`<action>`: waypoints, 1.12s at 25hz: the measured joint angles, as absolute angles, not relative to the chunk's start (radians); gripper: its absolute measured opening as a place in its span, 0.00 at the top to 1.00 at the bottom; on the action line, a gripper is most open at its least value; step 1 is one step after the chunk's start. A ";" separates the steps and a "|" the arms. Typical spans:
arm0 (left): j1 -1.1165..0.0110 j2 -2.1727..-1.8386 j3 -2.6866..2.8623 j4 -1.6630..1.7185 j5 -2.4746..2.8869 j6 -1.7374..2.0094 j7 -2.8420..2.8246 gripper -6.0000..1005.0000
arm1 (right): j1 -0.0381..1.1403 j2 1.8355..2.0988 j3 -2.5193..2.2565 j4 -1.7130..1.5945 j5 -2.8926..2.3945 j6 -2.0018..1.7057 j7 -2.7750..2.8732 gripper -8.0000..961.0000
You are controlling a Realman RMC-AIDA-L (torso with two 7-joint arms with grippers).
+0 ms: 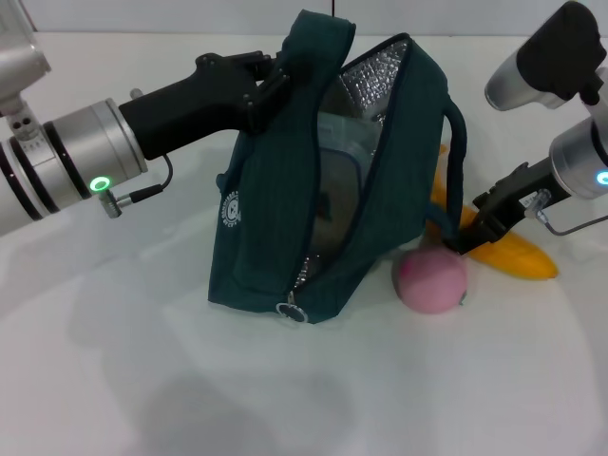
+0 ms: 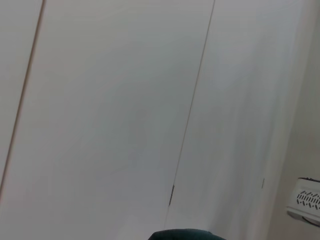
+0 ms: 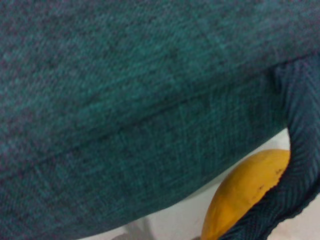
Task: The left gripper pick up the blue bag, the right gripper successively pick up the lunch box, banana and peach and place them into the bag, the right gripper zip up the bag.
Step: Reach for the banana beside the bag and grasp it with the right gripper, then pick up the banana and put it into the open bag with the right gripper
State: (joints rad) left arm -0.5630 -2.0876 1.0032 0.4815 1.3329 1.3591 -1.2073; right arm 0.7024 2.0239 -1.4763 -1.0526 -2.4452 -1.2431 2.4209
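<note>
The blue bag [image 1: 275,218] stands on the white table with its zipper open and its foil lining showing. My left gripper [image 1: 268,84] is shut on the bag's top edge and holds it up. Inside the opening lies the clear lunch box [image 1: 339,161]. The pink peach [image 1: 431,281] rests on the table against the bag's right side. Behind it lies the banana [image 1: 515,254], partly hidden by the bag. My right gripper [image 1: 472,233] is low over the banana, beside the bag's loop handle [image 1: 459,161]. The right wrist view shows bag fabric [image 3: 125,100], the handle strap [image 3: 297,185] and the banana's end [image 3: 242,195].
The zipper's metal pull [image 1: 290,309] hangs at the bag's lower front corner. White table [image 1: 142,361] spreads in front and to the left. The left wrist view shows only a pale wall and a sliver of the bag [image 2: 182,234].
</note>
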 joint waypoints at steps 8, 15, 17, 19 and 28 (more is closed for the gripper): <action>-0.563 -2.088 1.003 0.478 1.333 1.359 -1.207 0.89 | 0.702 2.025 -1.485 -1.051 -2.445 -1.234 2.420 0.34; -0.566 -2.088 1.003 0.478 1.333 1.359 -1.207 0.89 | 0.694 2.022 -1.478 -1.051 -2.445 -1.228 2.418 0.48; -0.566 -2.088 1.003 0.478 1.333 1.359 -1.207 0.89 | 0.679 2.018 -1.446 -1.062 -2.445 -1.229 2.418 0.51; -0.566 -2.088 1.003 0.478 1.333 1.359 -1.207 0.89 | 0.644 2.016 -1.385 -1.093 -2.446 -1.229 2.415 0.54; -0.564 -2.085 1.000 0.483 1.333 1.359 -1.207 0.89 | 0.446 2.015 -1.164 -1.253 -2.198 -1.190 2.260 0.57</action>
